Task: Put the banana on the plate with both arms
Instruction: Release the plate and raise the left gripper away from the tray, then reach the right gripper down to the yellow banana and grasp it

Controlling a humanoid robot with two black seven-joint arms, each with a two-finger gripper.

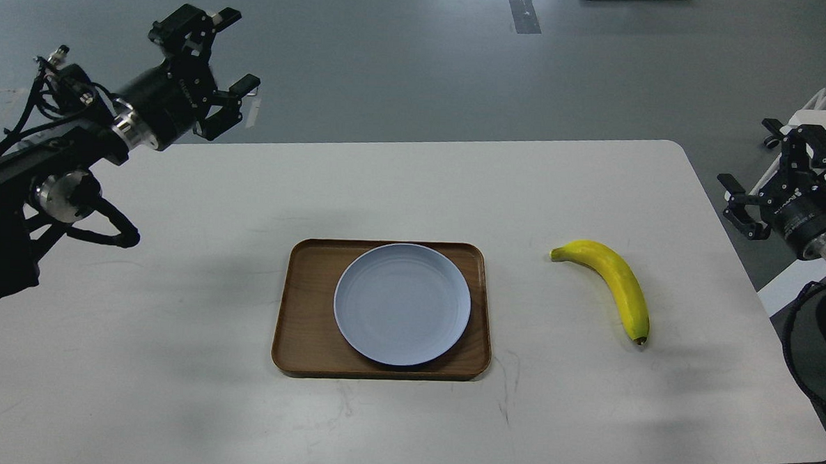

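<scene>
- The banana (pixel 609 286) lies on the tabletop (pixel 172 319) right of the plate (pixel 402 303), its length running toward me.
- My right end effector (pixel 771 181) (released, empty) is nearer; my left end effector (pixel 215 59) is released too.

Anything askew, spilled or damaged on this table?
Nothing stands out. The plate sits flat inside the tray, the banana lies whole on the table to its right, and both the left gripper and right gripper are open, holding nothing.
</scene>
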